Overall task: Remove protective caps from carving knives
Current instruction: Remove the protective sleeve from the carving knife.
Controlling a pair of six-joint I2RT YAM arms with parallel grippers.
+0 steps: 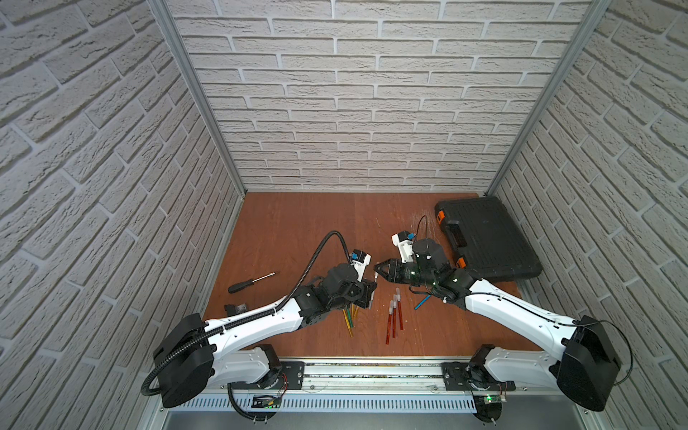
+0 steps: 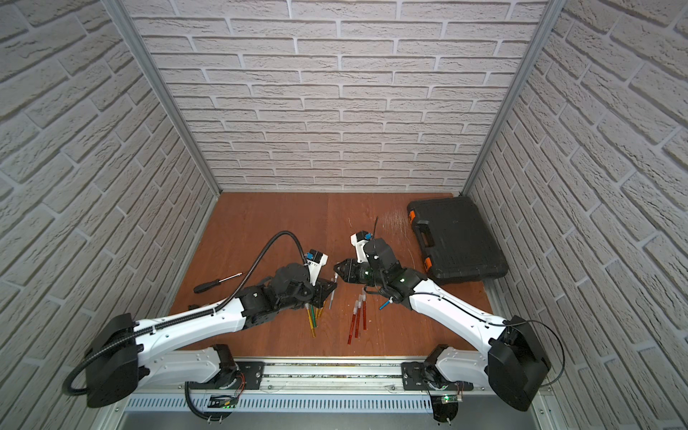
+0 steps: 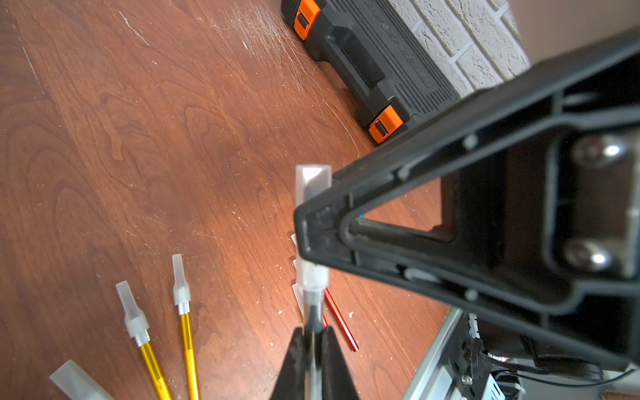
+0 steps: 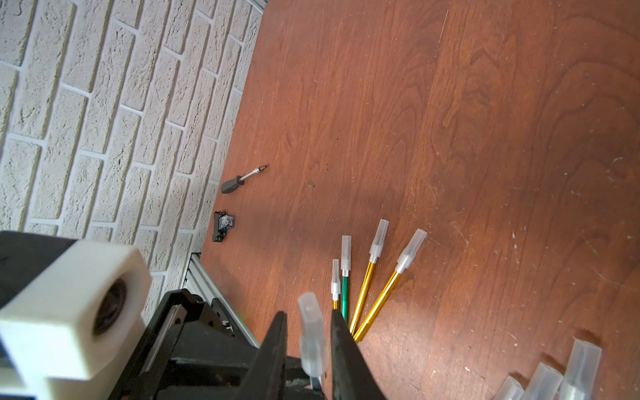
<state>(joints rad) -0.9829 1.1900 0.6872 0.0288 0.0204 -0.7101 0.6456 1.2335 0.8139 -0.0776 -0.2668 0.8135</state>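
Left end effector (image 3: 313, 334) pinches the knife (image 3: 314, 310) still so right end effector (image 4: 308, 313) (jaws slightly apart) can tug its cap (image 4: 313, 339) off

Three red knives (image 1: 394, 324) lie together on the surface (image 1: 298, 231). To their left I count three gold knives (image 4: 377, 304) and one green knife (image 4: 345, 294), fanned out. One blue knife (image 1: 421, 302) lies to the right, and one silver-handled knife (image 3: 314, 313) is up off the surface, which makes nine. Eight whitish caps (image 4: 311, 332) show, each on a knife tip; I can't see the blue knife's tip. At the left there is one screwdriver (image 1: 253, 283) and one small black part (image 4: 223, 227). At the far right sits one black case (image 1: 487, 238) with two orange latches (image 1: 461, 262).
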